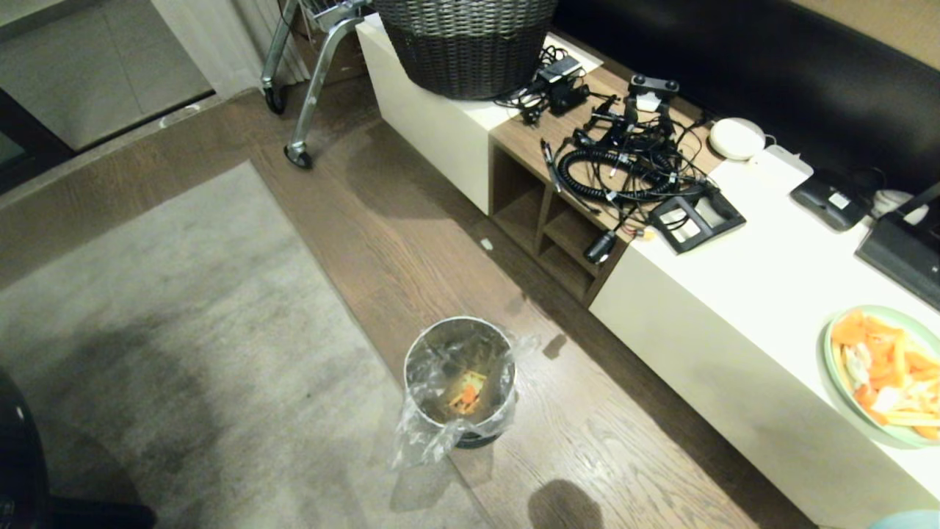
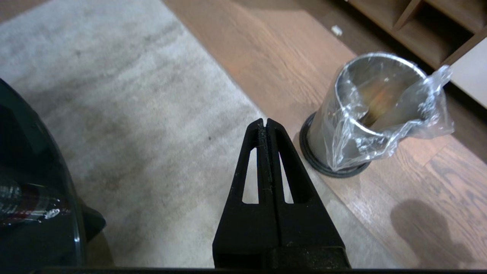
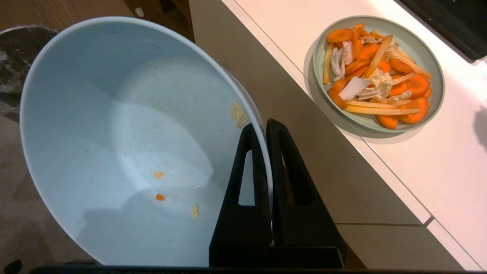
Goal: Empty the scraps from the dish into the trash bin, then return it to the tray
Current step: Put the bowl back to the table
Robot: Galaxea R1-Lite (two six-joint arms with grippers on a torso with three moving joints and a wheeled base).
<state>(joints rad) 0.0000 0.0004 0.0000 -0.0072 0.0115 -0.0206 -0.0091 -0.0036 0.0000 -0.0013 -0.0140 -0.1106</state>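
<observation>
**benchbot_fan:** Big stuff first: the long white counter [image 1: 742, 279] runs along the robot's right, with the trash bin [image 1: 460, 380] standing on the wood floor beside it. A few orange scraps [image 1: 467, 393] sit at the bottom of the clear liner [image 2: 418, 114], so I'd guess the tipping part is done. No tray that I can spot for sure in any view.

**kitchen_rig_guy:** Yeah, and the dish [image 3: 125, 144] is up in the right gripper [image 3: 265, 127], tilted, pretty much empty apart from a few crumbs and a pale bit stuck near the rim. The fingers are pinched on the rim, one inside the wall, one outside.

**benchbot_fan:** That's the only sensible hold on a deep bowl like that. It looks glossy and rigid, probably ceramic or melamine, so slippery under those thin black pads. Light now it's empty, but a one-sided rim pinch lets it swing, and it could chip if set down hard.

**kitchen_rig_guy:** Agreed, slow and level on the way back. The left gripper [image 2: 265, 122] is just hanging above the rug [image 2: 133, 114] near the bin, fingers pressed together on nothing. The green plate [image 3: 378, 74] piled with carrot slices isn't our job.
</observation>
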